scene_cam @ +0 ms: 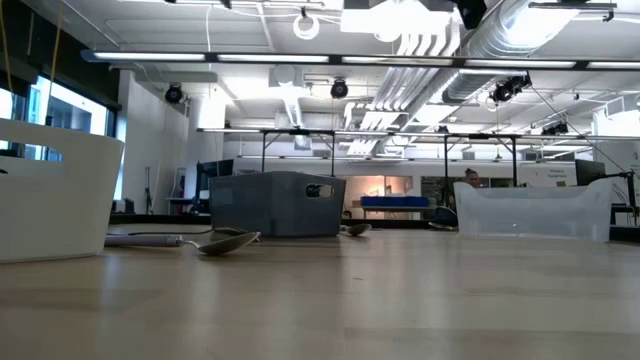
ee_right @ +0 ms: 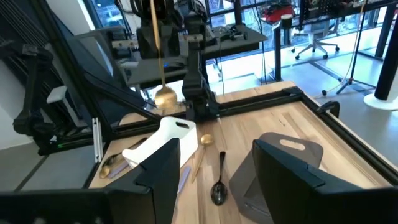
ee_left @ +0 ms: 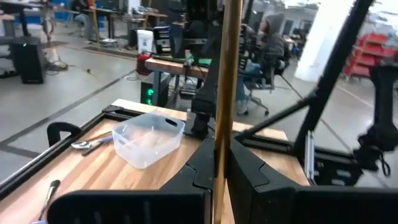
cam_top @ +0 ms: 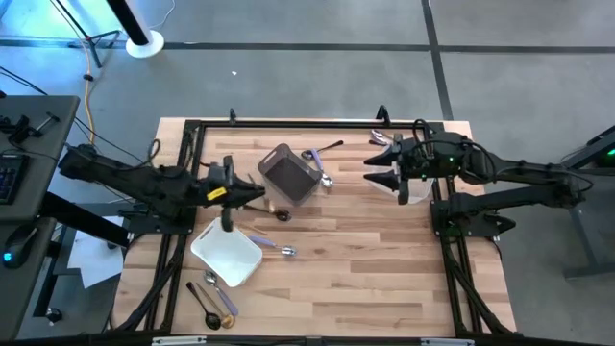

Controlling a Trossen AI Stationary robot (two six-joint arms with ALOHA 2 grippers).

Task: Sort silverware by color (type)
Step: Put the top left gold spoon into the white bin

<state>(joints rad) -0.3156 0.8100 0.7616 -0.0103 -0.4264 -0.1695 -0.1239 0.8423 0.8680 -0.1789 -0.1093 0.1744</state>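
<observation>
My left gripper (cam_top: 261, 192) is over the table's middle left, between the white tray (cam_top: 227, 252) and the grey bin (cam_top: 290, 175). It is shut on a gold spoon (ee_right: 163, 93), whose bowl hangs down. My right gripper (cam_top: 370, 171) is open and holds nothing, beside the clear tub (cam_top: 413, 185). Other silverware lies flat on the table. Several pieces (cam_top: 322, 154) are beyond the bin. A lilac-handled spoon (cam_top: 271, 246) lies by the tray. A black spoon (ee_right: 219, 183) and a gold piece (ee_right: 205, 140) lie near the bin. More pieces (cam_top: 216, 300) lie at the near left. My left gripper pinches the gold spoon's handle (ee_left: 219, 155) between its two fingers (ee_left: 200, 167). The fingers point level and lie across the handle. The spoon stands upright with its bowl (ee_right: 165, 96) hanging below, clear of the table.
The low view shows the tray wall (scene_cam: 50, 190), the bin (scene_cam: 275, 205), the tub (scene_cam: 530, 210) and the lilac-handled spoon (scene_cam: 225, 241) on the bare wood. A black frame (cam_top: 192, 130) edges the table. A person (ee_left: 267, 43) sits in the room behind.
</observation>
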